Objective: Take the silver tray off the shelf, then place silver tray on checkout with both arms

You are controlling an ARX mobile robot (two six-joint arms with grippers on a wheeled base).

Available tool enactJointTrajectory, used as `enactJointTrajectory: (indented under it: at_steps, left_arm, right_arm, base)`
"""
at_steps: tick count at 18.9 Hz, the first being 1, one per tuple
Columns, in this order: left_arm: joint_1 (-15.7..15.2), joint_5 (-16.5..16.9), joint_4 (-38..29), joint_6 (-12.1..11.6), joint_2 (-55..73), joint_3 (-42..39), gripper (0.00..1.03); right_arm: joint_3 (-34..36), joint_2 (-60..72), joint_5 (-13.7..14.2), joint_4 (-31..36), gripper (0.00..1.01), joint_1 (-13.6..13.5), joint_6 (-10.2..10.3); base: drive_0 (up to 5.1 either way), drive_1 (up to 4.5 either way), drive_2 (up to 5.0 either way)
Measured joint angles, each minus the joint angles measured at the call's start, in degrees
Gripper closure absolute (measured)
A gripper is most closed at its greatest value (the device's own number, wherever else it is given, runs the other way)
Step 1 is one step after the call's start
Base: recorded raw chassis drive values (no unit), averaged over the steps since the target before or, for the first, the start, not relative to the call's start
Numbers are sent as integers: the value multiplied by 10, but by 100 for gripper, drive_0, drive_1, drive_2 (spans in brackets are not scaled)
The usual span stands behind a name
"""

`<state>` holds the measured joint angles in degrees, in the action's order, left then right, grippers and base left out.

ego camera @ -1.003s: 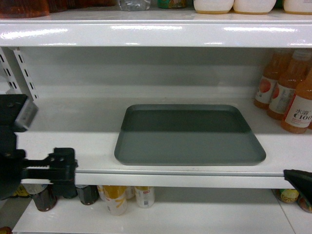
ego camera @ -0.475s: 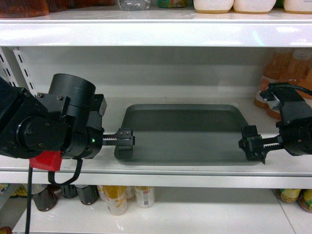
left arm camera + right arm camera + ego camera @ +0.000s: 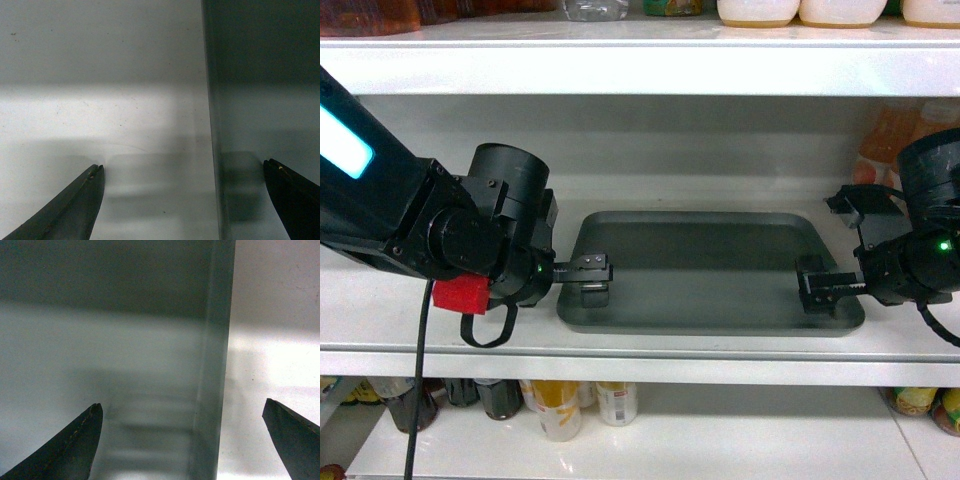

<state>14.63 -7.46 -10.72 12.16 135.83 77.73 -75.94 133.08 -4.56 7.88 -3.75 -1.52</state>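
The silver tray (image 3: 710, 270) is found lying flat on the shelf (image 3: 440, 290), in the centre of the head view, its long front edge close to the shelf lip. Orange drink bottles (image 3: 880, 140) stand at the upper right of that view, near the tray's far right corner.

The left gripper (image 3: 592, 272) is positioned at the tray's left short edge, and the right gripper (image 3: 817, 287) at its right short edge. In both wrist views the jaws are seen spread wide, with nothing held. The tray rim (image 3: 212, 150) runs up between the left fingertips (image 3: 85, 200), nearer the right-hand tip; in the right wrist view the rim (image 3: 215, 380) likewise lies between the tips, right of centre.

The step in hand is judged to be the two-sided grasp, not yet made. It is recommended that each gripper be lowered until one tip is under or outside the rim and the other inside, and that both be closed together. Equal height should be kept on lifting so the tray stays level. Withdrawal should be made straight toward the robot, clear of the bottles and the shelf above (image 3: 640, 65).
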Motion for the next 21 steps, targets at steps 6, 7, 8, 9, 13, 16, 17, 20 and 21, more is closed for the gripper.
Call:
enactJointTrajectory:
  at_steps: [6, 7, 8, 9, 13, 16, 17, 20, 21]
  left_arm:
    - [2, -1, 24, 10, 14, 22, 17]
    - [2, 2, 38, 11, 16, 30, 26]
    - [4, 5, 35, 15, 17, 29, 34]
    - [5, 6, 35, 23, 18, 28, 41]
    - [8, 23, 35, 55, 19, 23, 75]
    - [5, 26, 19, 75, 9, 1, 96]
    - [3, 31, 18, 76, 3, -7, 100]
    - [2, 15, -10, 79, -28, -55, 100]
    - [5, 2, -26, 78, -47, -85, 100]
  right_arm:
    - [-50, 35, 3, -28, 45, 0, 10]
    - [-50, 36, 7, -26, 54, 0, 12]
    - [-50, 36, 11, -26, 63, 0, 13]
    - [-50, 36, 12, -26, 70, 1, 13]
    - [-42, 36, 16, -19, 98, 4, 30]
    - [-25, 30, 14, 2, 98, 4, 45]
    - [-18, 27, 14, 8, 98, 5, 49]
    - [37, 7, 9, 65, 98, 5, 58]
    - [57, -6, 7, 76, 98, 8, 60]
  base:
    - [0, 0, 0]
    - [0, 0, 0]
    - [0, 0, 0]
    - [0, 0, 0]
    - [0, 0, 0]
    - [0, 0, 0]
    - [0, 0, 0]
    - [0, 0, 0]
    - [0, 0, 0]
